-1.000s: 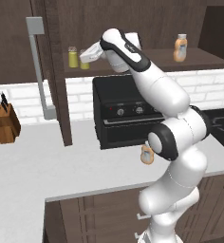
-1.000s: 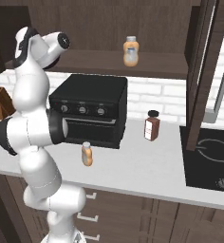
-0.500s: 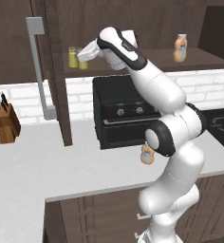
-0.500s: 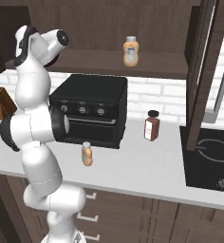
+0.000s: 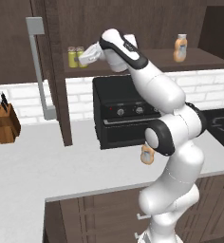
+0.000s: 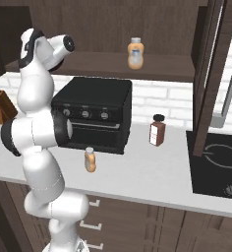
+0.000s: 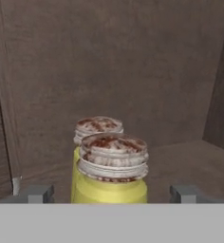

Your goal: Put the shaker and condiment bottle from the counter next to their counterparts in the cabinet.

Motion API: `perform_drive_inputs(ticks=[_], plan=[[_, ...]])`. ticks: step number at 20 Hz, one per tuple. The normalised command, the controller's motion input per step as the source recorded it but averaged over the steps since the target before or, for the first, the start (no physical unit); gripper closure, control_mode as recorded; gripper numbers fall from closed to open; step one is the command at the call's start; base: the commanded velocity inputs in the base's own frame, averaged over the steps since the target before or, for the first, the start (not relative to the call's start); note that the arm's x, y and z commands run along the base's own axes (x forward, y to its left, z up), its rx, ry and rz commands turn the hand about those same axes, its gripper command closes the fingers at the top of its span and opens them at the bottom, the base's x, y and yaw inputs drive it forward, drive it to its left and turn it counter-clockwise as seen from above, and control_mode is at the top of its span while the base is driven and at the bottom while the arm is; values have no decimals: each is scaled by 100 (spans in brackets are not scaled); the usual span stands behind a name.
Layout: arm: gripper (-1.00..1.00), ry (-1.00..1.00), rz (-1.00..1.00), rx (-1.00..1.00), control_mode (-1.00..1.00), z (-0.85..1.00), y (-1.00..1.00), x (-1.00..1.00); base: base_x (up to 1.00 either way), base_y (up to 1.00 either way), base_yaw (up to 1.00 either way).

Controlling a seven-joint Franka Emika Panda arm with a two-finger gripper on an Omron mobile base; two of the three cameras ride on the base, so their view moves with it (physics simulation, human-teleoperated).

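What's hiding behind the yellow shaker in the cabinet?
Right behind the front shaker stands a second shaker, its twin. You see its speckled cap and a sliver of yellow; the rest is covered. Behind both is the cabinet's brown back wall.

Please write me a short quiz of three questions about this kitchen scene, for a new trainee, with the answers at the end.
1. True or false: two yellow-green shakers stand side by side on the cabinet shelf.
2. Where is the orange condiment bottle that must be put away?
A. on the counter, in front of the black oven
B. on the shelf
C. in the pincer
3. Fill in: in the hand view, the pincer has its fingertips spread ____ on either side of the nearer shaker.

Key
1. True.
2. A. The other orange bottle on the shelf is its counterpart.
3. Apart: the pincer is open and not closed on the shaker.
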Motion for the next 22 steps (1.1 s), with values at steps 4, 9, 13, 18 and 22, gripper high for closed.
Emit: perform_drive_inputs(ticks=[4, 9, 13, 18, 22], plan=[[-100, 0, 3, 5, -100, -16, 0, 0, 0, 0, 0], [-100, 0, 3, 5, -100, -17, 0, 0, 0, 0, 0], [-100, 0, 2, 5, -100, -15, 0, 0, 0, 0, 0], [-100, 0, 2, 5, -100, -17, 0, 0, 0, 0, 0], [-100, 0, 1, 8, -100, -9, 0, 0, 0, 0, 0]])
